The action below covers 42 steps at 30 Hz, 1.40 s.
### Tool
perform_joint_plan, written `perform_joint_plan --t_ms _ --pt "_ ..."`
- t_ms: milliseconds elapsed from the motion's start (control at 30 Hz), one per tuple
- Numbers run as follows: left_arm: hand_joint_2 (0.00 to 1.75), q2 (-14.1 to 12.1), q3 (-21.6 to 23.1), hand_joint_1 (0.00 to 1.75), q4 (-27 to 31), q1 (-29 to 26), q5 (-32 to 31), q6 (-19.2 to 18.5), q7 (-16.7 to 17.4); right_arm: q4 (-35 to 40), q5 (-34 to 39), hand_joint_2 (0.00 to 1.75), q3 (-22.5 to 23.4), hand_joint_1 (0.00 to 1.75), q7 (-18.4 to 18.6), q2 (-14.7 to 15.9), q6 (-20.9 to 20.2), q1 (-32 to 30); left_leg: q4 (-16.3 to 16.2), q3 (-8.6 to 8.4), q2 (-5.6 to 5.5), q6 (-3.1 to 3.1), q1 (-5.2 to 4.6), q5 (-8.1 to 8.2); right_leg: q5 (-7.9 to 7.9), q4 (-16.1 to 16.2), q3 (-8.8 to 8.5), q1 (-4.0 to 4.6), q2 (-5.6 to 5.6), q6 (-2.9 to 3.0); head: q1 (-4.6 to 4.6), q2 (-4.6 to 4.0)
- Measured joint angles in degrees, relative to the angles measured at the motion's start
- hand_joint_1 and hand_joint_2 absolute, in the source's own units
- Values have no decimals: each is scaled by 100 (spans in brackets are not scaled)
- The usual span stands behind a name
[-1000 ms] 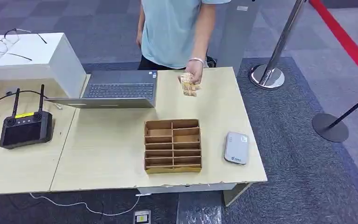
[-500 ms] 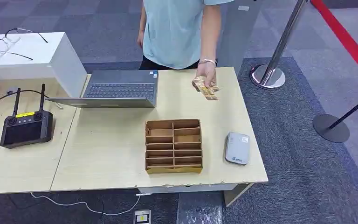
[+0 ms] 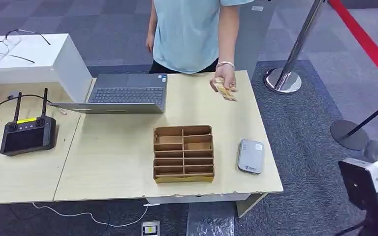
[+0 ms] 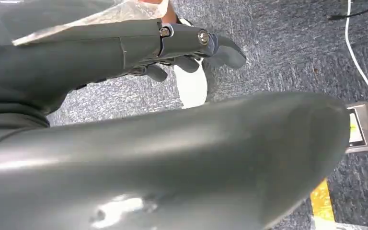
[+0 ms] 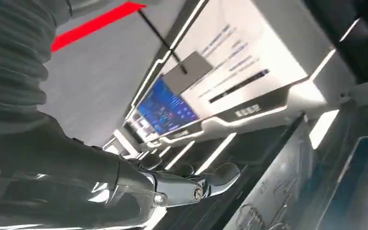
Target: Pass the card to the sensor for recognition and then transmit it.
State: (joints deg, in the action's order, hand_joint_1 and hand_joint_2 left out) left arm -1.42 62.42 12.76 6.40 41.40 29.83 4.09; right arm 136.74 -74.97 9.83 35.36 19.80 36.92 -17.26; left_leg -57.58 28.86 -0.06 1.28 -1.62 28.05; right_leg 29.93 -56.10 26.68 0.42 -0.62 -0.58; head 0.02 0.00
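A person in a light blue shirt stands behind the table and holds a tan card (image 3: 225, 90) out over its far right corner. The sensor (image 3: 250, 156), a flat grey-white box, lies near the table's right front edge. My right arm (image 3: 365, 183) comes up at the lower right, beyond the table's right side and well short of the card. My right hand (image 5: 191, 184) holds nothing, its fingers stretched out. My left hand (image 4: 187, 50) hangs over the carpet with loose fingers and nothing in it.
A cardboard organizer (image 3: 183, 153) with several slots stands left of the sensor. An open laptop (image 3: 123, 93), a black controller (image 3: 27, 135) and a white box (image 3: 29, 56) with glasses lie further left. Stanchion bases (image 3: 282, 80) stand on the carpet to the right.
The person's hand has carried the card rightward to the table's far right corner. My right arm has risen into the head view at the lower right.
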Motion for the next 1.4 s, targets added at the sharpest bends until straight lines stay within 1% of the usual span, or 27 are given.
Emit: perform_joint_plan --t_ms 133,200,333,400,500,633,700,800,933,1100,1400 --pt "0 9 0 0 0 -1 -7 -2 0 61 33 175 -402 0 33 181 -9 55 0 4 -1 0 0 0 0 0 3 0 0 0 0 0" --pt "0 13 0 0 0 -2 -24 -18 -2 46 68 175 -614 0 70 286 -99 179 1 6 1 0 0 0 0 0 4 1 4 0 0 0" --pt "0 31 0 0 0 14 -112 -37 -7 -147 59 175 -1327 0 90 409 -391 634 1 4 3 0 4 0 0 0 2 4 5 0 0 0" --pt "0 35 2 0 0 13 -140 -55 0 -341 206 175 -1753 0 59 428 -503 892 1 3 5 -1 5 -1 -1 -1 2 5 5 1 -2 0" --pt "0 39 11 0 0 22 -203 -90 0 -702 584 175 -2365 0 -55 448 -693 1259 1 3 2 -2 8 -2 -1 -1 1 7 5 1 0 0" --pt "0 39 20 0 0 27 -269 -120 -15 -1184 1342 175 -3135 0 -339 487 -1060 1675 0 5 2 -3 8 -2 -1 -2 4 7 5 1 0 0" --pt "0 37 26 0 0 28 -306 -131 -35 -1373 1443 175 -3445 0 -418 500 -1130 1831 0 10 -2 -3 8 -1 0 -2 9 7 3 1 0 0" --pt "0 35 50 0 0 32 -317 -138 -37 -1591 1458 175 -3765 0 -507 500 -1128 2000 0 14 1 -3 8 -1 0 -2 13 7 4 1 0 0" --pt "0 31 83 0 0 32 -319 -136 -31 -1825 1473 175 -4039 0 -544 498 -1073 2072 0 18 0 -3 8 0 0 -2 17 6 3 1 0 0" --pt "0 24 122 0 0 30 -323 -138 0 -2039 1471 175 -4229 0 -535 503 -918 2074 0 17 0 -3 8 -1 0 -2 18 6 4 1 0 0" --pt "0 24 136 0 0 30 -341 -151 4 -2120 1471 175 -4292 0 -514 509 -900 2073 0 17 1 -3 8 -1 0 -2 17 6 4 1 0 0"
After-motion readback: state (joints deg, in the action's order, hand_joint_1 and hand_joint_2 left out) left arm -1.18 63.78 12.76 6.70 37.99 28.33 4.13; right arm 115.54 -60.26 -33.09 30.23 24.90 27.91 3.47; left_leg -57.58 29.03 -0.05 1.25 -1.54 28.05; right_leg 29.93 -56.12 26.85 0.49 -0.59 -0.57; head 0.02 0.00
